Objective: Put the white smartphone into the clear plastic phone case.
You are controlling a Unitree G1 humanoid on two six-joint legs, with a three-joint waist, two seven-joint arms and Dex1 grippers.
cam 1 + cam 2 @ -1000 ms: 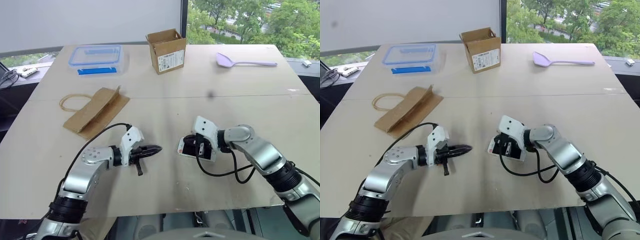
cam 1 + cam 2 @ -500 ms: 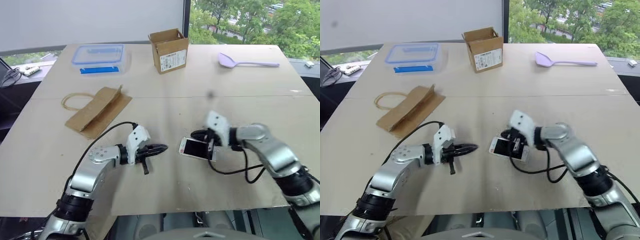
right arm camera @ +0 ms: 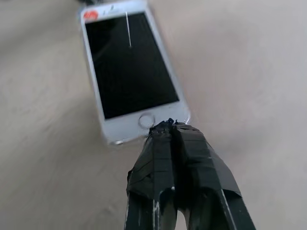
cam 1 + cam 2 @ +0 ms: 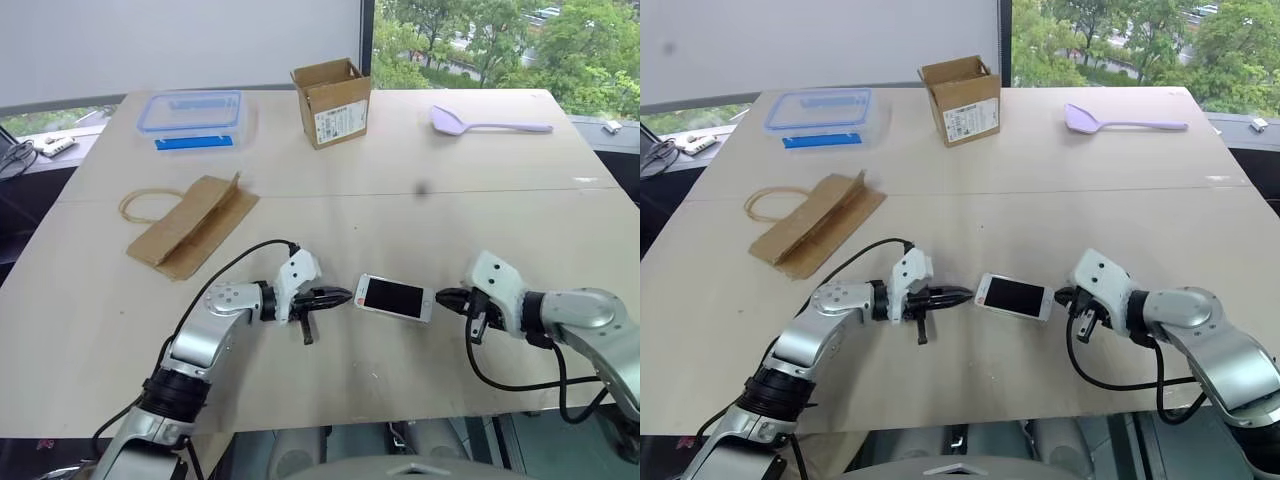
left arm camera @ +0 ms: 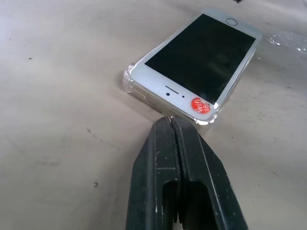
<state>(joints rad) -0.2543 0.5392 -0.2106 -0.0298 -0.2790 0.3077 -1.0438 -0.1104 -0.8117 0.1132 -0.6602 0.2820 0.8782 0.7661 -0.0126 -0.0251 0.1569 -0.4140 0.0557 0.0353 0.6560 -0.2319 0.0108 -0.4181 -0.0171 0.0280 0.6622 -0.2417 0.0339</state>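
Observation:
The white smartphone (image 4: pixel 394 297) lies flat on the table, black screen up, with a red sticker at its earpiece end. The clear plastic phone case (image 5: pixel 128 82) shows as a transparent rim wrapped around the phone's edges. My left gripper (image 4: pixel 346 297) is shut and empty, its tip (image 5: pixel 171 120) right at the rim beside the sticker. My right gripper (image 4: pixel 444 297) is shut too, with its tip (image 3: pixel 168 123) at the opposite end by the home button. The phone (image 3: pixel 129 67) sits between the two tips.
At the far side of the table (image 4: pixel 330 400) stand a clear box with a blue-rimmed lid (image 4: pixel 192 112), an open cardboard box (image 4: pixel 334 100) and a lilac spoon (image 4: pixel 480 124). A flat brown paper bag (image 4: pixel 195 225) lies to the left. The table's front edge is close behind both arms.
My right gripper has drawn back to the right, off the phone it covered, which now lies flat. My left gripper has moved right, up to the phone's other end.

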